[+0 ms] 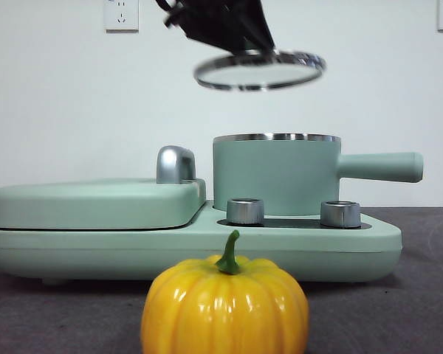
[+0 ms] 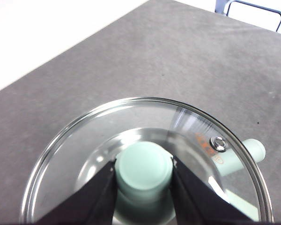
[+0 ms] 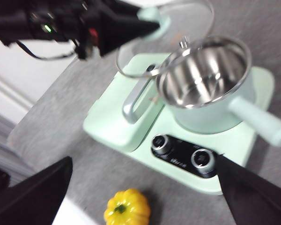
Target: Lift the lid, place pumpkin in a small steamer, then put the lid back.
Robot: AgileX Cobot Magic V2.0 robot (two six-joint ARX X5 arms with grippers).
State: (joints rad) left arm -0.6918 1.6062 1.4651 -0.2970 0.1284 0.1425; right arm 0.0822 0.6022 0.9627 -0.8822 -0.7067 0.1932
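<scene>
My left gripper is shut on the mint-green knob of the glass lid and holds it in the air. In the front view the lid hangs tilted well above the small steamer, whose steel rim is open. The right wrist view shows the steamer with its bare steel inside, and the lid held off to one side above it. The yellow-orange pumpkin sits on the table in front of the appliance, also seen as the pumpkin between the open jaws of my right gripper, which hovers high above it.
The steamer stands on a mint-green appliance base with two chrome dials. To its left lies a flat griddle cover with a chrome handle. The steamer's long handle sticks out to the right.
</scene>
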